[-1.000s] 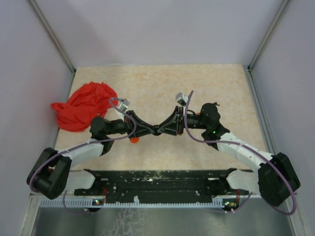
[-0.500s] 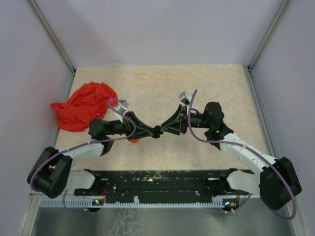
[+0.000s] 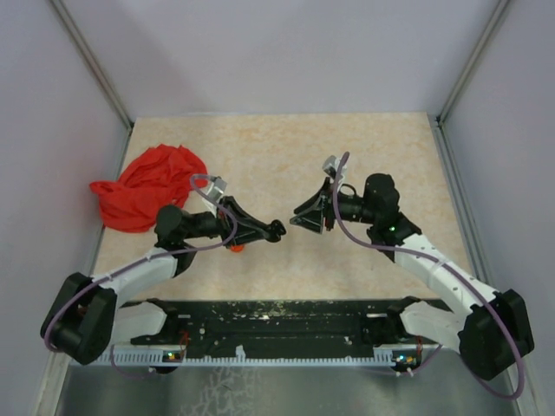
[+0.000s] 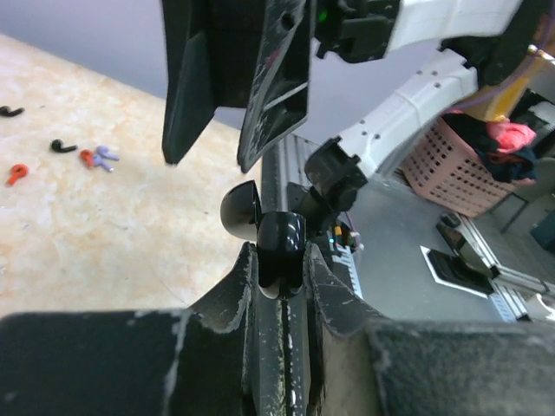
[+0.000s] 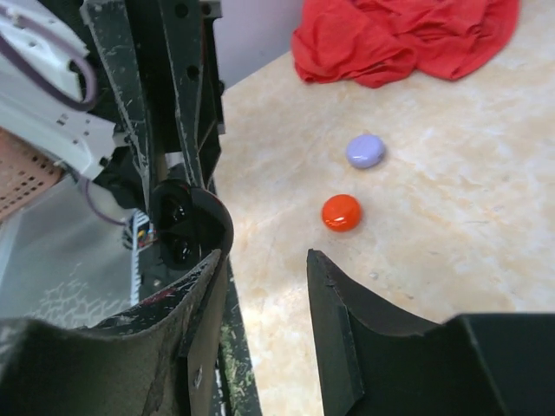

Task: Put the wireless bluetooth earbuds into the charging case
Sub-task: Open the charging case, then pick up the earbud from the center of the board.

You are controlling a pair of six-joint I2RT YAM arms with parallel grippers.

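While the left gripper (image 4: 279, 267) is pressed tight on the black charging case (image 4: 282, 238), holding it up off the table (image 3: 286, 147) with what looks like its open side turned toward the other arm, the right gripper (image 5: 264, 286) stands near it with its 2 fingers spread and nothing between them. By my reading, 1 arm serves as a vice so the other is free to fetch. Well apart from the case, a black earbud (image 4: 61, 146) and a red earbud (image 4: 87, 158) lie on the tabletop (other tiny pieces sit close by), so neither is seated yet. An orange disc (image 5: 341, 212), a lavender disc (image 5: 365, 150) and a red cloth (image 5: 408, 35) lie aside
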